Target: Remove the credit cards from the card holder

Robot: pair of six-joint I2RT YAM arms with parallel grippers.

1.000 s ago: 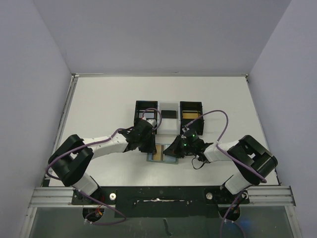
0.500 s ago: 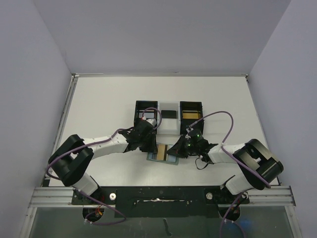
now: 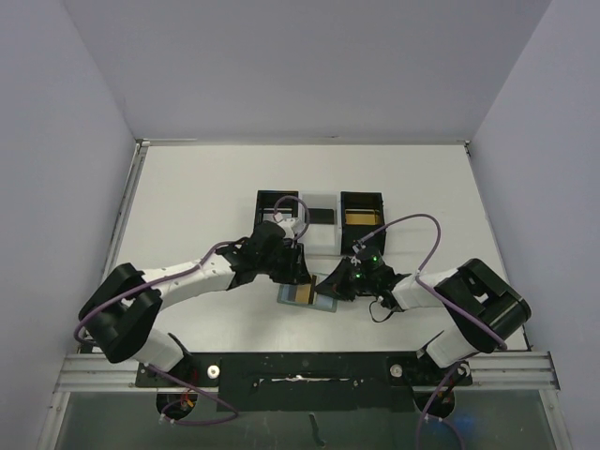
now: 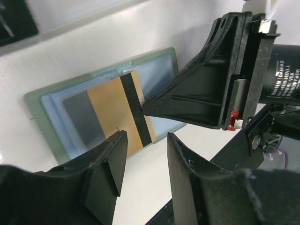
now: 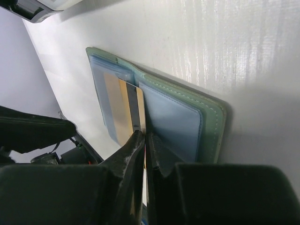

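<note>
Arms of a two-armed robot meet over a card holder [image 3: 327, 303] that lies open close to the near edge of the desk [image 3: 187, 206], about midway between its left and right edges.

On the left, the left pincer [image 3: 296, 270] has swung in from the holder's left side to hang above it. Its fingers have spread to about a third open with nothing between them, so it looks ready to take a card but has not done so yet.

In the middle, a gold-orange card [image 3: 301, 293] with a black stripe lies partly drawn out of its pale blue pocket. It rests on the holder and is not clear of it.

On the right, the right pincer [image 3: 324, 287] has its fingers pressed together, with the tips at that card.

The left wrist view adds what the overhead view hides. The open fingers [image 4: 110, 159] hover either side of the card's [image 4: 110, 110] near corner without touching it. A grey patch [image 4: 78, 115] under the pocket may be a second card.

The right wrist view shows the right pincer [image 5: 145, 137] meeting the card's [image 5: 111, 110] striped end. It nips the card's edge between its fingers.
</note>
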